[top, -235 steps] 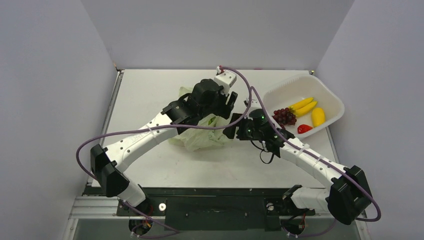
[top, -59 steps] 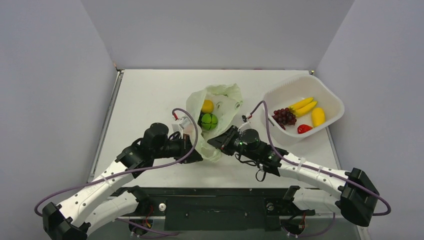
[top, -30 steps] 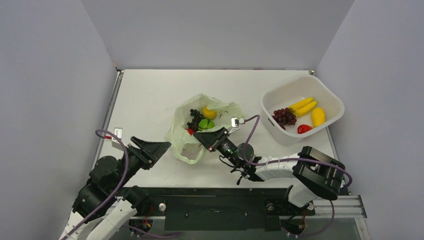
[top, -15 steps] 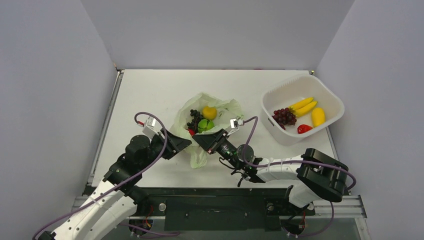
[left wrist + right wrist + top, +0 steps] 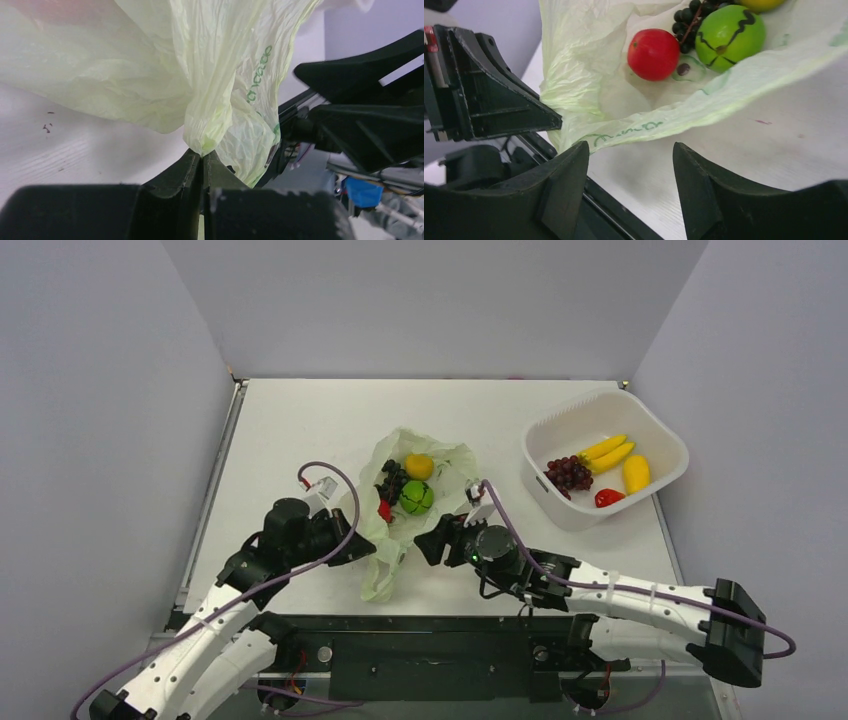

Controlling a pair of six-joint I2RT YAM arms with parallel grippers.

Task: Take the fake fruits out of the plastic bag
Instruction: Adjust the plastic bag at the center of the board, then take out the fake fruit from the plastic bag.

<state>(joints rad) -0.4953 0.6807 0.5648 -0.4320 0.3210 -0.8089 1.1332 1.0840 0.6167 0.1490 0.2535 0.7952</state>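
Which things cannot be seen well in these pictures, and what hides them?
Left wrist view: the crumpled thin pale green plastic bag hides every fruit inside.
Right wrist view: the top edge cuts off the round yellow plastic fruit.
Top view: bag folds partly cover the small red plastic fruit.

This is a robotics lab. Plain grey walls (image 5: 430, 300) enclose a white table (image 5: 290, 420), with cabled robot arms (image 5: 620, 590) bolted to its frame (image 5: 430, 655).
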